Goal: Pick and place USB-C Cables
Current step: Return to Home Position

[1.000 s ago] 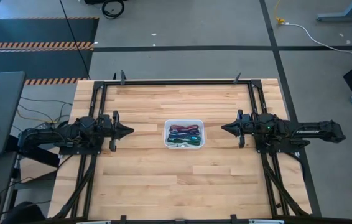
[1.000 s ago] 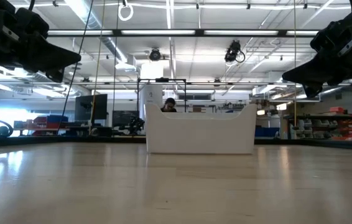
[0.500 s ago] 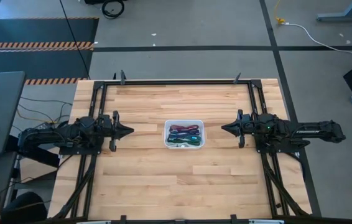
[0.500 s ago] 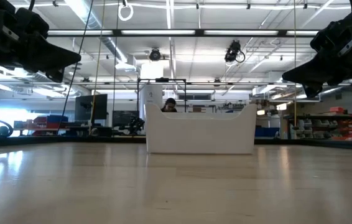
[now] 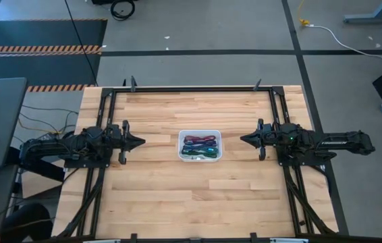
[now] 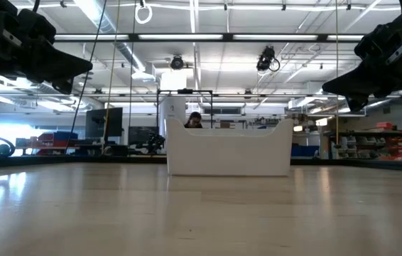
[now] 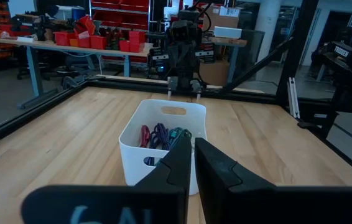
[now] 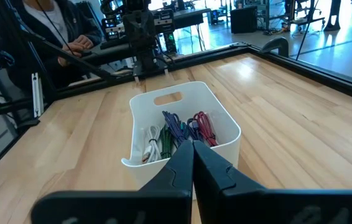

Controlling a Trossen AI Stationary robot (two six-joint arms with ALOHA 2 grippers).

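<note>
A white tray [image 5: 200, 132] stands at the middle of the wooden table. In it lie the USB-C cables [image 5: 200, 146], folded into slim bundles: dark red [image 7: 145, 134], purple [image 7: 159, 133], teal [image 7: 177, 135], green [image 8: 165, 144] and white-grey [image 8: 153, 147]. My left gripper [image 5: 142, 142] hovers shut near the table's left side, pointing level at the tray, well short of it. My right gripper [image 5: 242, 139] hovers shut on the right, also pointing at the tray. Neither has anything between its fingers.
A black frame [image 5: 198, 88] runs round the table's far edge and both sides. Bare wood lies around the tray [image 6: 229, 151] on every side. A seated person [image 8: 45, 31] shows beyond the table's left side, and another person's head [image 5: 17, 223] far off beyond the far edge.
</note>
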